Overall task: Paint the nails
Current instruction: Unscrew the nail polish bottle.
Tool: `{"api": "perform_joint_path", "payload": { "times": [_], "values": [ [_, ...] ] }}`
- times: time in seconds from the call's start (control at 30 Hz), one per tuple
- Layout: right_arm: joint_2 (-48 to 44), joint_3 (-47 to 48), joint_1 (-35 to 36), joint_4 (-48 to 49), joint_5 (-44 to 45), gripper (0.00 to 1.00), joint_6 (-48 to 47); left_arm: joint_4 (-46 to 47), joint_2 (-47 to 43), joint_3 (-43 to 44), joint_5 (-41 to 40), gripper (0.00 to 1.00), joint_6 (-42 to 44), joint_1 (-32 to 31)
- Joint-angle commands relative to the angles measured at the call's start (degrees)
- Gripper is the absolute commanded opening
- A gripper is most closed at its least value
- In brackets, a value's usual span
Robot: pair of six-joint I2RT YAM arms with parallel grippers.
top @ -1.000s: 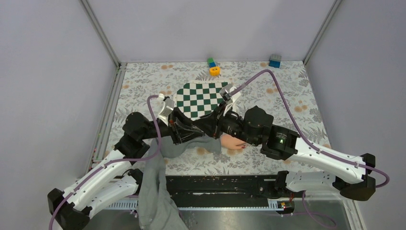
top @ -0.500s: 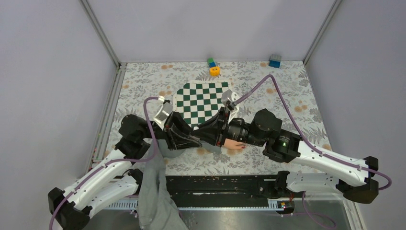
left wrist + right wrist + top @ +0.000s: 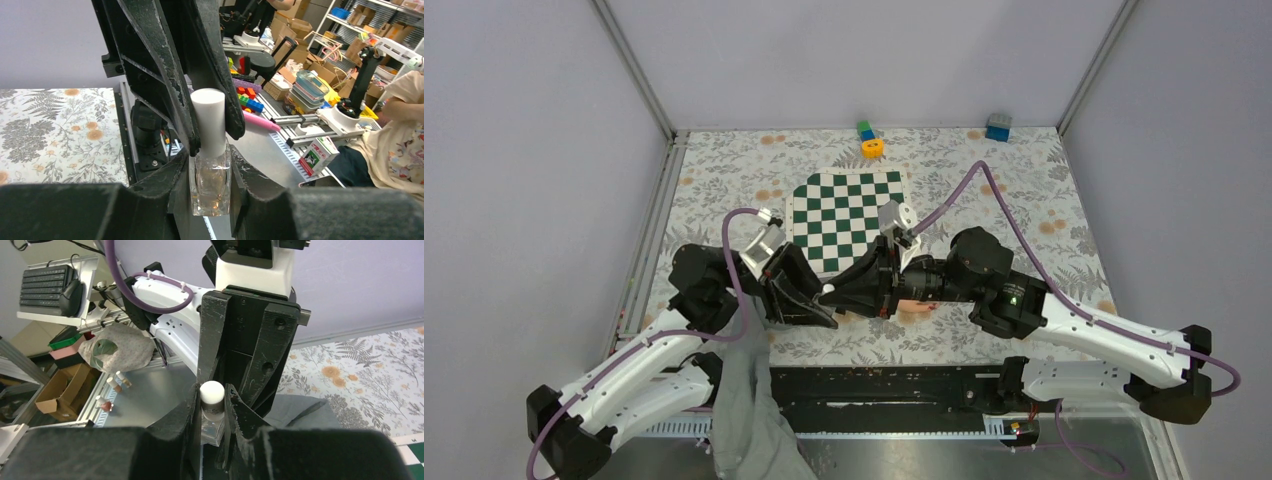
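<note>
A small clear glass nail polish bottle [image 3: 210, 182] with a white cap [image 3: 208, 117] hangs above the table between both grippers. My left gripper [image 3: 210, 185] is shut on the glass body. My right gripper [image 3: 213, 407] is shut on the white cap [image 3: 211, 392] from the opposite side. From above, the two grippers meet tip to tip, the left gripper [image 3: 814, 298] against the right gripper [image 3: 842, 290]. A pale pinkish hand [image 3: 915, 308] peeks out under the right arm, its grey sleeve [image 3: 749, 400] trailing to the near edge. The nails are mostly hidden by the arm.
A green and white checkered mat [image 3: 844, 212] lies beyond the grippers. An orange ring block [image 3: 873, 148], a green-blue block [image 3: 865, 129] and a blue block [image 3: 998, 126] sit by the back wall. Several small polish bottles [image 3: 113, 386] stand off the table.
Both wrists have shifted toward the near edge, off the checkered mat, still joined on the bottle. The right arm now covers more of the hand.
</note>
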Motion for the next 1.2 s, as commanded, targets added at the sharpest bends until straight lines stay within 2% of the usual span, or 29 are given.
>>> {"api": "perform_joint_path", "payload": {
  "times": [0.0, 0.1, 0.13, 0.2, 0.23, 0.27, 0.33, 0.37, 0.57, 0.77, 0.83, 1.07, 1.17],
  "values": [
    [1.09, 1.6, 0.9, 2.88, -9.58, 0.0, 3.62, 8.3, 1.06, 0.6, 1.65, 0.0, -0.51, 0.18],
    [0.56, 1.43, 0.87, 2.25, -5.93, 0.0, 4.23, 8.47, 1.15, 0.57, 1.42, 0.0, -0.61, 0.13],
    [0.18, 1.41, 0.85, 1.4, -3.26, 0.06, 4.39, 8.04, 1.07, 0.62, 1.14, 0.0, -0.11, 0.15],
    [-0.73, 1.5, 0.74, -1.1, 2.62, 0.33, 4.17, 2.36, 0.54, 1.07, -0.4, 0.0, 3.43, 0.18],
    [-1.11, 1.54, 0.73, -3.06, 5.45, 0.56, 3.45, -3.79, -0.09, 1.77, -2.24, 0.0, 7.69, 0.22],
    [-1.59, 1.7, 0.6, -4.61, 8.29, 0.71, 2.95, -12.22, -1.21, 2.9, -4.75, 0.0, 14.17, 0.1],
    [-2.53, 1.53, 0.11, -6.9, 12.69, 0.93, 2.18, -26.61, -3.23, 5.6, -13.19, 0.0, 25.62, -0.53],
    [-3.21, 1.27, -0.08, -7.5, 14.73, 0.99, 2.12, -30.09, -4.11, 6.09, -17.91, 0.0, 28.76, -0.67],
    [-6.76, 0.62, -1.19, -12.5, 30.21, 0.99, 2.94, -32.1, -7.56, 4.49, -31.74, 0.0, 31.63, -0.68],
    [-6.55, 0.89, -1.15, -14.59, 38.99, 0.98, 6.92, -33.2, -7.98, 4.25, -37.12, 0.0, 31.96, -0.72],
    [-6.07, 0.93, -1.15, -14.59, 40.33, 0.97, 8.39, -33.63, -7.94, 4.36, -38.19, 0.0, 31.96, -0.71],
    [-1.72, 4.79, -1.12, -14.99, 38.56, 0.8, 11.3, -36.43, -6.91, 5.39, -42.61, 0.0, 32.33, -0.7],
    [0.97, 7.17, -0.9, -15.29, 37.25, 0.77, 12.52, -37.16, -6.24, 5.69, -43.99, 0.0, 32.31, -0.66]
  ]
}}
